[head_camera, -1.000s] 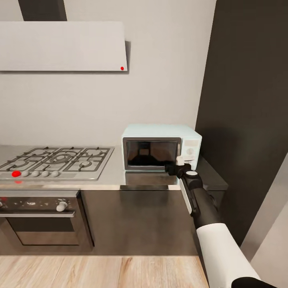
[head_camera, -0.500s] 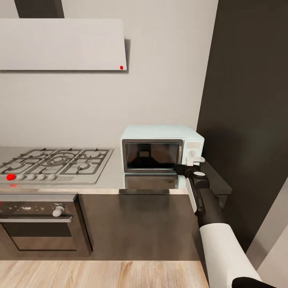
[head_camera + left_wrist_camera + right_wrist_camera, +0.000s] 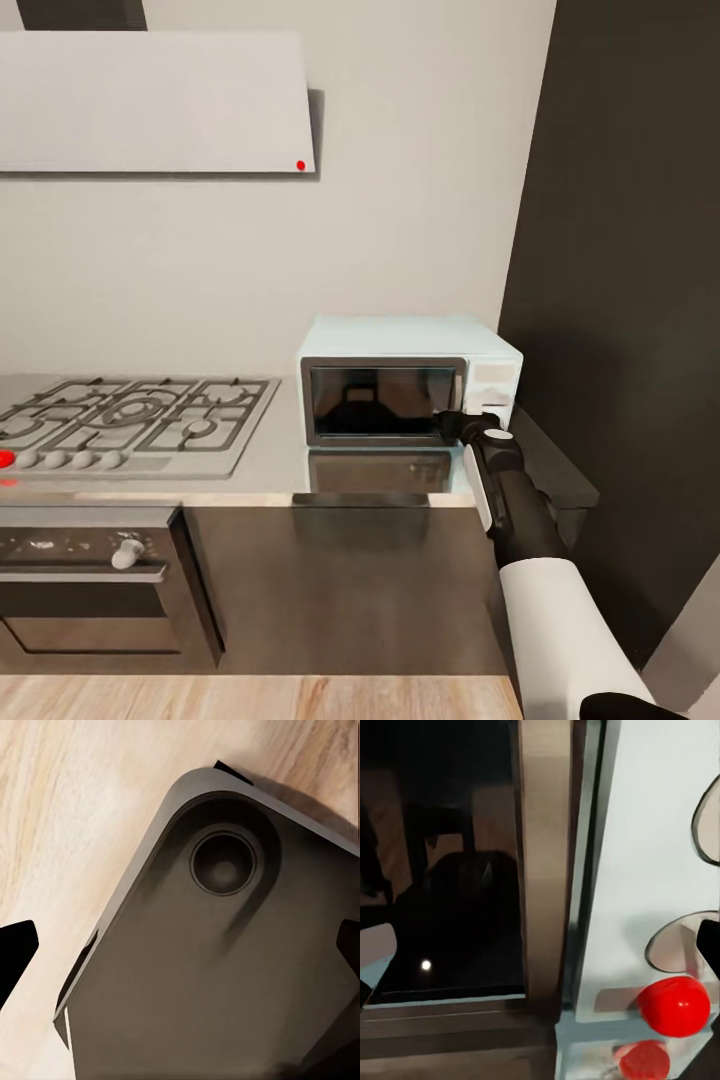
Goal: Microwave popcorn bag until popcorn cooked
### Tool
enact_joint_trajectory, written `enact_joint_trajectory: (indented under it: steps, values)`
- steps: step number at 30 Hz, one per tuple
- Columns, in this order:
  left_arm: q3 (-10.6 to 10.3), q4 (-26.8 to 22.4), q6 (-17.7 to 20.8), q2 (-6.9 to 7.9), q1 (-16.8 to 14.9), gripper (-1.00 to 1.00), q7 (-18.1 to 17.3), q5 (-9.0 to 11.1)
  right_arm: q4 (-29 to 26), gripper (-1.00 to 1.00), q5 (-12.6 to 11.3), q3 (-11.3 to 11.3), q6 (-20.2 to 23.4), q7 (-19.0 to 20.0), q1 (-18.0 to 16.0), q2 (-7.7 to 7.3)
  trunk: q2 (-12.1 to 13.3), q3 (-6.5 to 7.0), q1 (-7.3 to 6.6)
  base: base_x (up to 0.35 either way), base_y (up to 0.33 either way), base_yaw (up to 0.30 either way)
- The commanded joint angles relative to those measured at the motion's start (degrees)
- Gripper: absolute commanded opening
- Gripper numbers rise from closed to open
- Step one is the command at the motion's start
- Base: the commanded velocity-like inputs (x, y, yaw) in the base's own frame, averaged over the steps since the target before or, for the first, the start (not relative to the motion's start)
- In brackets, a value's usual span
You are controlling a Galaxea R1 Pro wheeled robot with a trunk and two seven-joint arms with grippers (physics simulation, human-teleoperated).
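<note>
Grey steel surface (image 3: 270, 455): runs along a pale wall, over dark cabinet fronts.
Microwave (image 3: 410, 380): small mint-blue box standing on the surface at its right end, near a tall dark panel (image 3: 620, 300); its dark glass door is closed and reflects dim shapes.
Microwave controls: from the right wrist camera, a round red light (image 3: 673, 1006) glows on the pale front panel beside the door's edge (two white dial shapes show only in part beside it).
Right pincer (image 3: 478, 422): at the microwave's lower right front corner, close to the control panel; whether its fingers are wide or narrow cannot be told, nor whether it touches the panel.
Right arm: black forearm and white upper sleeve, reaching up from the lower right of the head view.
Left wrist camera: looks down on a dark grey rounded plate with a round recess (image 3: 223, 862), over light wood floor (image 3: 67, 817); the left pincer's spread cannot be told.
Gas hob (image 3: 130, 415): on the surface to the left of the microwave, with a red knob (image 3: 4, 459) at its front edge.
Oven (image 3: 85, 580): built in beneath the hob.
Hood (image 3: 150, 100): flat pale box on the wall, with a red dot.
</note>
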Motion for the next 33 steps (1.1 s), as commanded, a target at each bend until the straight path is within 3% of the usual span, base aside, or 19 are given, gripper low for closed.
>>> enact_joint_trajectory:
  steps: [1,19,20,33]
  values:
    - [0.2,0.0,-0.1,-0.01,0.0,1.0,0.1,-0.1,-0.1,1.0,0.4,-0.1,0.3,0.1,0.0,0.03,0.0,-0.06,0.01,0.086,0.0,0.0]
    - [0.2,0.0,-0.2,-0.01,0.0,1.0,0.1,-0.1,0.0,1.0,0.5,0.0,0.1,-0.1,0.0,0.08,0.0,-0.06,0.01,0.039,0.0,0.0]
    - [0.2,0.0,-0.2,-0.01,0.0,1.0,0.1,-0.1,0.0,-1.0,0.5,-0.1,0.1,-0.2,0.0,0.08,0.0,-0.06,0.01,0.0,0.0,0.0]
    - [0.2,0.0,-0.2,-0.01,0.0,1.0,0.1,-0.1,0.0,-1.0,0.6,-0.1,0.1,0.1,0.0,0.04,0.0,-0.06,0.01,0.0,0.0,0.0]
